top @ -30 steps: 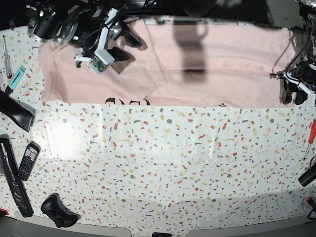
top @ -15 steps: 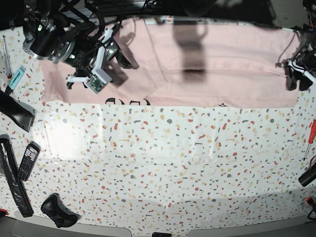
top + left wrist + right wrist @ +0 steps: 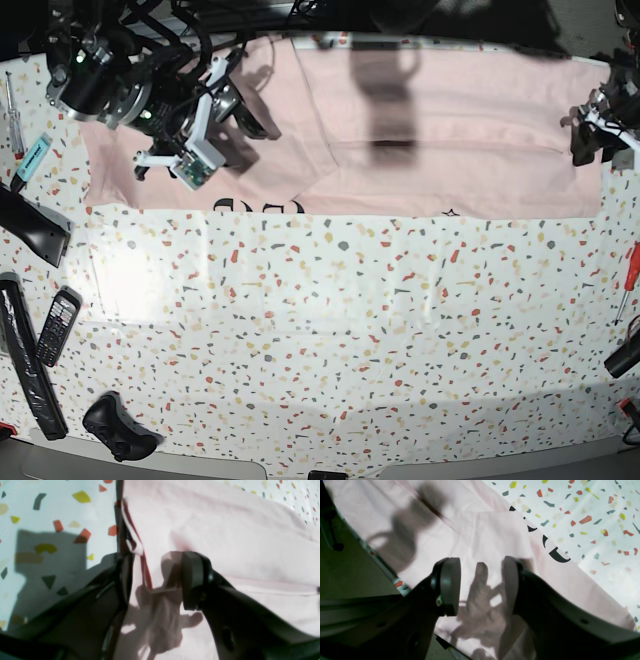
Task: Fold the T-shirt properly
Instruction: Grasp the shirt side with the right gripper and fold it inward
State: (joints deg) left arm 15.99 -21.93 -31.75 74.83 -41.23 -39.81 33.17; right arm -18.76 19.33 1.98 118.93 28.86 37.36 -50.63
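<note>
- 1 pink T-shirt (image 3: 450, 130)
- 2 grippers: left (image 3: 597, 143), right (image 3: 250, 115)
- 1 mobile phone (image 3: 58, 326)
- 1 game controller (image 3: 120, 428)
- 2 red-handled screwdrivers (image 3: 630, 275)

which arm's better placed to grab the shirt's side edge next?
Probably left. Its open end effector straddles the side edge of the pale pink cotton T-shirt; the right end effector, also open, hangs over flat cloth.

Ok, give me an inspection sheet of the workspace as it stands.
Surface: speckled terrazzo table, front bare.
Job's things: pink T-shirt spread along the far edge, black lettering peeking at its near hem.
Clutter: phone, game controller, red screwdriver, teal marker.
Grippers: left tool open over the shirt's edge; right tool open above the shirt.
Cables: black bundle on the right arm.
Surroundings: dark floor and black equipment beyond the table's edge.
</note>
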